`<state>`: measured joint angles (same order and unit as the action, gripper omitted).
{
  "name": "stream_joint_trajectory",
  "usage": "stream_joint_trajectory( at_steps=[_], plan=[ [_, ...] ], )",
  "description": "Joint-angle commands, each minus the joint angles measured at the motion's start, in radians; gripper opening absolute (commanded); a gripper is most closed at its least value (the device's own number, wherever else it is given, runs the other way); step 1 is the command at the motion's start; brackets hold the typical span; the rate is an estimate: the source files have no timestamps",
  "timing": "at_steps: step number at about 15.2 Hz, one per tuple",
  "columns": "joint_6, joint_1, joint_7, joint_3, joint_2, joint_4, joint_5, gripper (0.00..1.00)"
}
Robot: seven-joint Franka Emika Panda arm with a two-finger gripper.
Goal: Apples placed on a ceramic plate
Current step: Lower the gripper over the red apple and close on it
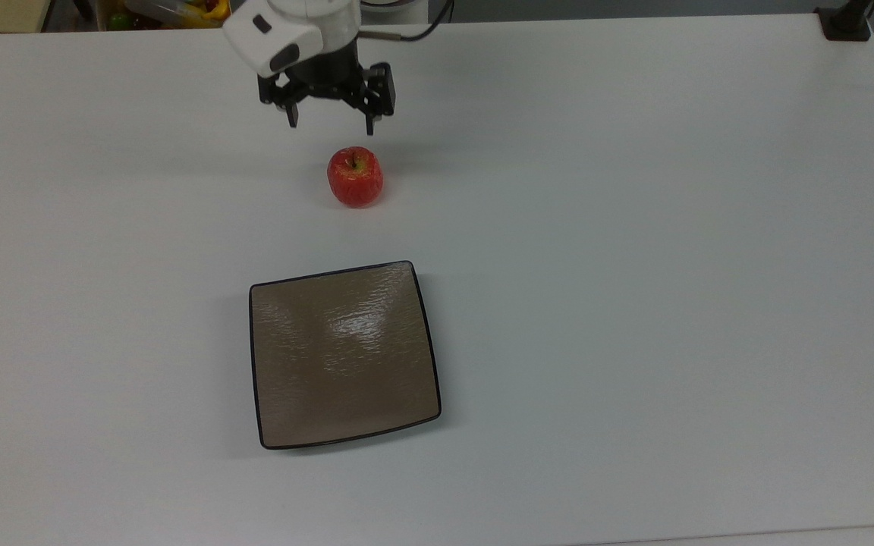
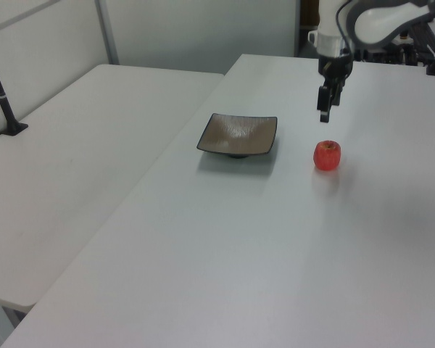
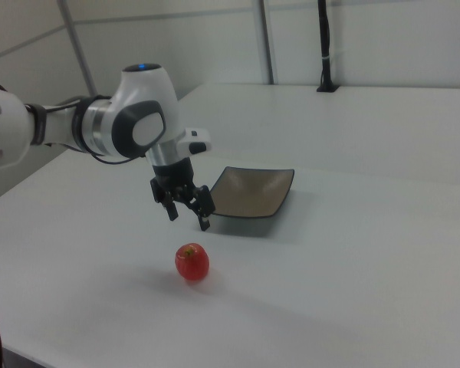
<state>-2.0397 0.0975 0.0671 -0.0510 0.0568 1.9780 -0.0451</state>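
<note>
Hovering above the white table (image 1: 634,227), the gripper (image 1: 330,126) is hanging with its jaws spread wide and nothing between them, fingertips pointing down just short of the apple (image 1: 355,177) on the side toward the table's far edge in the top view. The apple is sitting upright on the bare tabletop, stem up, apart from the ceramic plate (image 1: 270,364), which is lying empty nearer the front edge. In the left view the gripper (image 2: 324,109) is appearing edge-on, so its two fingers are overlapping and hard to separate. Beyond the far left corner in the top view, a container of colourful items (image 1: 171,11) is being cut off by the frame. A black post (image 1: 847,19) is standing at the far right corner.
</note>
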Motion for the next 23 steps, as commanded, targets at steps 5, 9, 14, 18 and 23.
stream_joint_trajectory(
  at_steps=[5, 9, 14, 18, 23],
  plan=[
    [-0.094, 0.008, -0.020, 0.000, 0.080, 0.053, -0.002, 1.00],
    [-0.126, 0.008, -0.021, 0.003, 0.116, 0.053, -0.004, 1.00],
    [-0.128, 0.007, -0.023, 0.017, 0.143, 0.053, -0.009, 1.00],
    [-0.129, 0.007, -0.021, 0.030, 0.161, 0.058, -0.016, 0.48],
    [-0.132, 0.007, -0.020, 0.031, 0.159, 0.056, -0.016, 0.40]
  ],
)
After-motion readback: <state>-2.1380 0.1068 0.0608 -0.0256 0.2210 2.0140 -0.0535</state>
